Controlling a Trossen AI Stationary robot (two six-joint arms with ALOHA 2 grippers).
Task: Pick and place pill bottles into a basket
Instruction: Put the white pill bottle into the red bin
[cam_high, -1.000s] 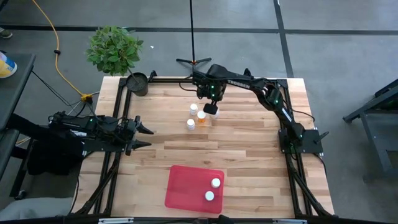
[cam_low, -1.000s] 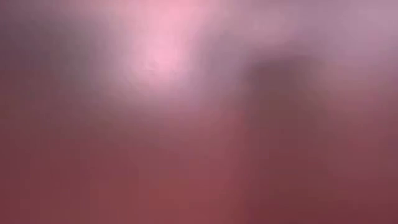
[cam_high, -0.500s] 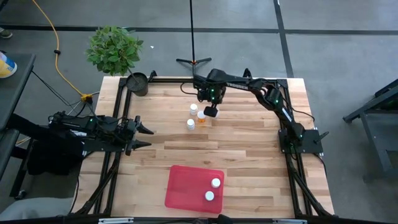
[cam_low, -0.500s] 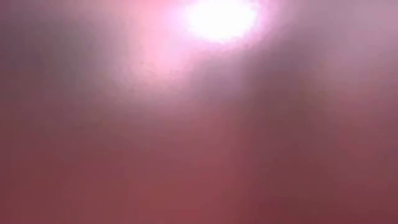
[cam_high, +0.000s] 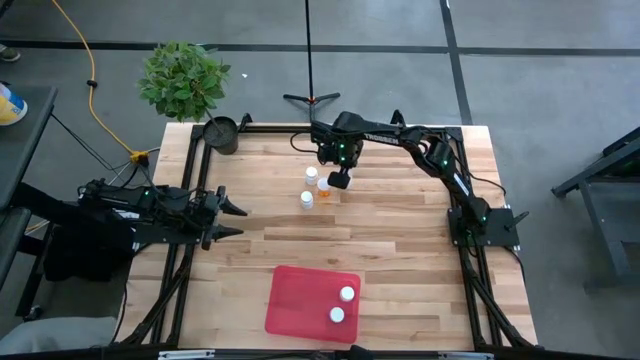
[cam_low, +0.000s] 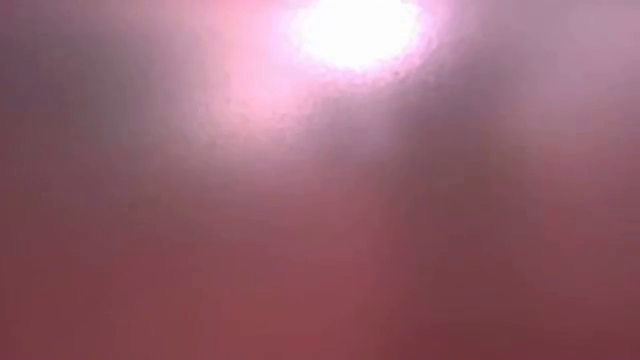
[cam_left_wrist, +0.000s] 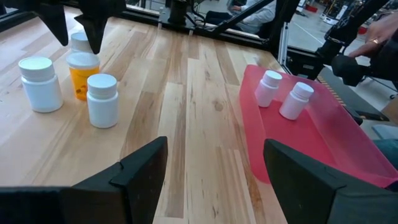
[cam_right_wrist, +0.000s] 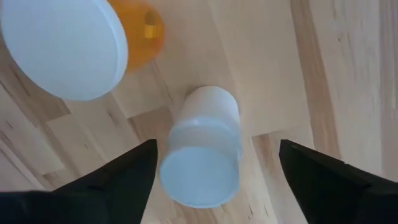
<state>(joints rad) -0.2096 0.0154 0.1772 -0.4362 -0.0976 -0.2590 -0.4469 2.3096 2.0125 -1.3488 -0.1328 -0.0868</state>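
Right claw (cam_high: 339, 181) spread apart above upright pill bottle (cam_right_wrist: 202, 148), white cap facing up

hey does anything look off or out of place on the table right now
One thing: the low view is a pink-red blur, as if something sits right against its lens, so it shows nothing useful. Otherwise, two pill bottles stand in the basket, the rest stand upright, one of them under the open right gripper, and the left gripper waits aside.
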